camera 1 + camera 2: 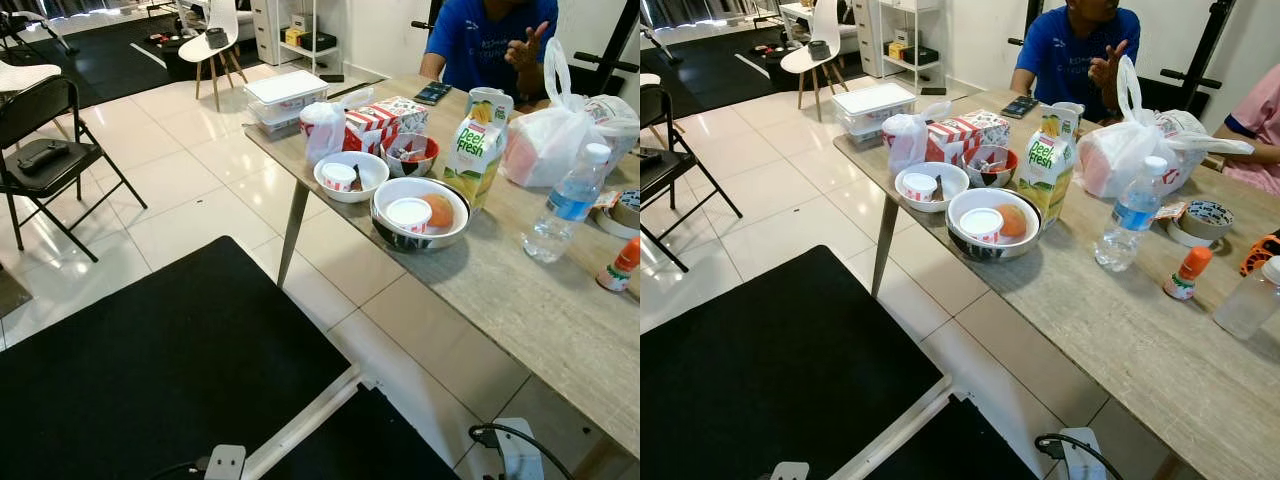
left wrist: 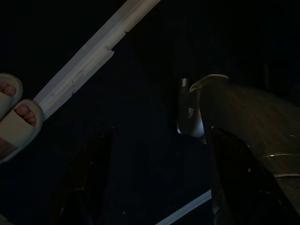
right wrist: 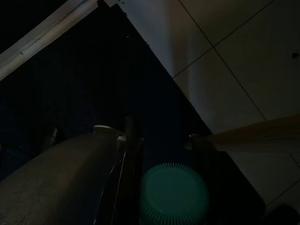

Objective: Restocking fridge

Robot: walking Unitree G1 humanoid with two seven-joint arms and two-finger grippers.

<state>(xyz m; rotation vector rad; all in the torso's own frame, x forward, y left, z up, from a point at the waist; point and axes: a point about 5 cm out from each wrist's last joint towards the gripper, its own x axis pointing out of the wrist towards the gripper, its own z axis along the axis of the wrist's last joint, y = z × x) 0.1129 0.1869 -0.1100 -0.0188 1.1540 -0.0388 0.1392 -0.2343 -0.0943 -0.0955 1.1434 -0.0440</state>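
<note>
Juice carton [image 1: 475, 150] stands on table [image 1: 540, 300] — right hand [image 3: 161, 130] clamps green-capped container [image 3: 173, 194]; left hand [image 2: 161, 136] spread apart.

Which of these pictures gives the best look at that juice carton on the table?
The left eye view: the juice carton stands upright behind the big bowl, its green lettering large and sharp. The right eye view shows the same carton smaller. Both wrist views are dark and point at the floor.

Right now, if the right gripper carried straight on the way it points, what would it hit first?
Probably the black floor mat. The right gripper, holding a green-capped item, points down at the mat near its edge with the pale tiles. Depth is unclear in the dark wrist view.
</note>
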